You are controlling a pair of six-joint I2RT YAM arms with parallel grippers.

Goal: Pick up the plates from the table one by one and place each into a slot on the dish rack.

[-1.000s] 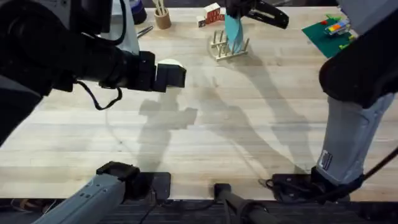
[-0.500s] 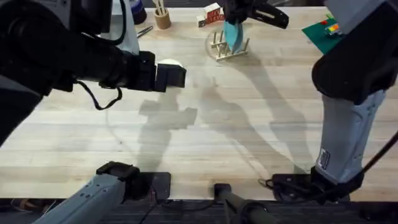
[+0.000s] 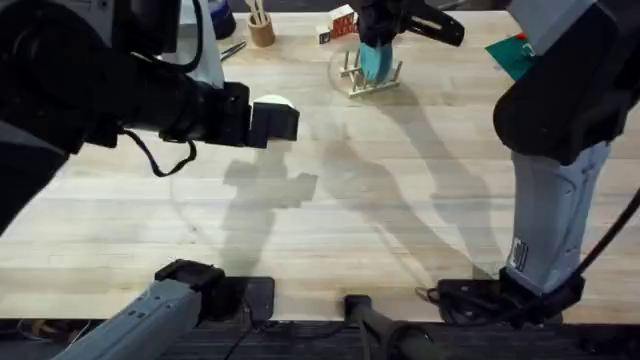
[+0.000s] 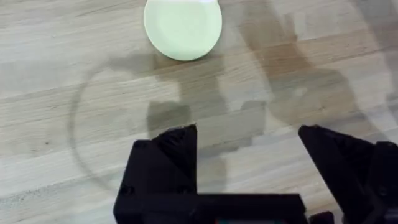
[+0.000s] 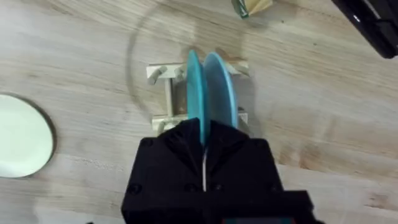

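The turquoise-blue plate [image 3: 372, 60] [image 5: 214, 87] stands on edge among the pegs of the dish rack [image 3: 358, 82] [image 5: 163, 93] at the far middle of the table [image 3: 400, 200]. My right gripper [image 3: 378, 32] [image 5: 204, 134] is above the rack, shut on the plate's upper rim. The cream-yellow plate [image 3: 272, 102] [image 4: 182, 28] [image 5: 22, 143] lies flat on the wood, left of the rack. My left gripper [image 3: 276, 122] [image 4: 249, 146] hovers just short of it, open, with nothing between its black fingers [image 4: 169, 149].
A wooden cup of sticks [image 3: 262, 28] and a red-and-white box [image 3: 343, 22] stand along the far edge near the rack. A green board [image 3: 510, 52] lies at the far right. The right arm's upright base [image 3: 545, 230] stands at the near right.
The right gripper has carried the turquoise-blue plate slightly lower into the rack's pegs. The left arm and the cream-yellow plate have not moved.
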